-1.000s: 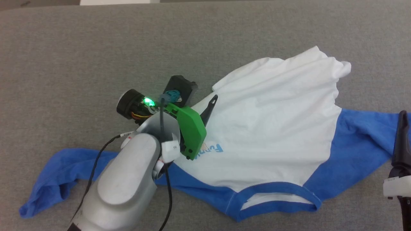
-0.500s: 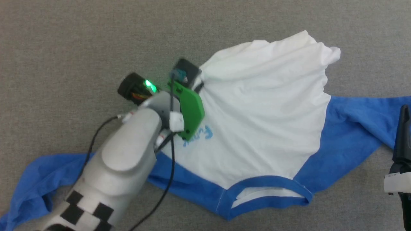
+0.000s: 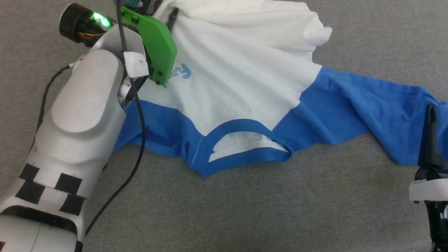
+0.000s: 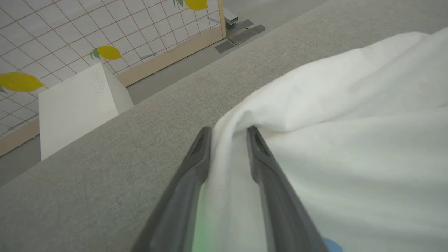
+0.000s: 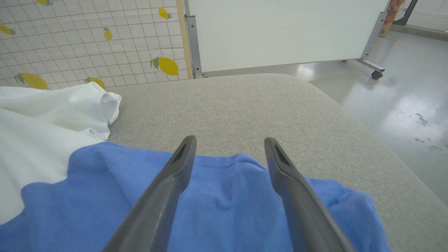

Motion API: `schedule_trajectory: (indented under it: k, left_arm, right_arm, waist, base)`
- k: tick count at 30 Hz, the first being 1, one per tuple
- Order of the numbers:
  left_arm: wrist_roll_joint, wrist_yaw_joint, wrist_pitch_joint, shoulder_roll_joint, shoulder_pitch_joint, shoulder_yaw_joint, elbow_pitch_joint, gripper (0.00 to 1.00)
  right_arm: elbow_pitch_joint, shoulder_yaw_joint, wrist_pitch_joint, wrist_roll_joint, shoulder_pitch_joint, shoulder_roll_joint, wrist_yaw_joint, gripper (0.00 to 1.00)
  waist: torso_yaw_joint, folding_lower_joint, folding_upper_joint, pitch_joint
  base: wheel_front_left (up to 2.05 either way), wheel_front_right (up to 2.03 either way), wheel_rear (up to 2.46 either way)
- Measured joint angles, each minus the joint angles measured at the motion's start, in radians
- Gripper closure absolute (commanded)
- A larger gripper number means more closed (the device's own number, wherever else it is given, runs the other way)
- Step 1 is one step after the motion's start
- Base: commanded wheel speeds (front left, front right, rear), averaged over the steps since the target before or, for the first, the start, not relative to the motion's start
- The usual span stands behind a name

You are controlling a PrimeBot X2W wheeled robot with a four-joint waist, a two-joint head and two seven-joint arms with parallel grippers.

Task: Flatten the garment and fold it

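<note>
The garment (image 3: pixel 238 77) is a white T-shirt with blue sleeves, lying rumpled on the grey padded surface with its blue neckline (image 3: pixel 245 140) toward me. My left gripper (image 4: pixel 227 131) reaches over the shirt's far left white edge. It is partly open around a bunched fold of white cloth (image 4: pixel 350 140), and creases fan out from there. The green wrist housing (image 3: pixel 157 45) covers part of the blue chest print (image 3: pixel 182 71). My right gripper (image 5: pixel 229 141) hangs open just above the blue sleeve (image 5: pixel 224 196) at the right, holding nothing; one dark finger (image 3: pixel 431 140) stands at the sleeve's end.
The grey padded surface (image 3: pixel 245 210) ends beyond the shirt (image 4: pixel 140 105). Past it are a white box (image 4: pixel 77 105) on the floor, a lemon-patterned tiled panel (image 5: pixel 87 35) and a wheeled white board (image 5: pixel 280 31). Shiny floor (image 5: pixel 402 105) lies past the right edge.
My left gripper, open over the shirt's white left edge a second ago, has partly closed around that edge and reached farther away with it. The camera has moved. The right gripper stays open.
</note>
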Motion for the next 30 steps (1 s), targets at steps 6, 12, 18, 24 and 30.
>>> schedule_trajectory:
  k: [6, 12, 18, 24, 30]
  left_arm:
    - [-0.041, 0.016, -0.106, -0.039, 0.021, 0.023, 0.000, 0.00]
    - [-0.049, 0.031, -0.253, -0.042, 0.067, 0.054, -0.111, 0.00]
    - [-0.035, 0.176, -0.416, 0.024, 0.380, 0.105, -0.407, 0.00]
    - [-0.006, 0.337, -0.500, 0.045, 0.719, 0.135, -0.621, 0.00]
    - [-0.003, 0.439, -0.530, -0.002, 1.004, 0.172, -0.728, 0.00]
  right_arm:
    - [0.021, -0.004, -0.015, 0.001, -0.011, 0.000, 0.000, 0.00]
    - [0.024, -0.008, -0.013, -0.007, -0.011, 0.000, 0.000, 0.00]
    - [0.024, -0.016, 0.003, -0.008, 0.037, 0.000, 0.000, 0.00]
    - [0.023, -0.001, 0.015, -0.006, 0.074, 0.000, 0.000, 0.00]
    - [0.031, 0.015, 0.023, 0.005, 0.116, 0.000, 0.000, 0.00]
  waist:
    - [-0.016, 0.0001, 0.0000, 0.015]
    - [-0.002, 0.0001, 0.0000, -0.020]
    - [0.040, -0.0001, 0.0000, -0.118]
    - [0.075, -0.0001, 0.0000, -0.197]
    - [0.102, -0.0001, 0.0000, -0.259]
  base:
    - [0.00, 0.00, 0.00]
    - [0.00, 0.00, 0.00]
    - [0.00, 0.00, 0.00]
    - [0.00, 0.00, 0.00]
    - [0.00, 0.00, 0.00]
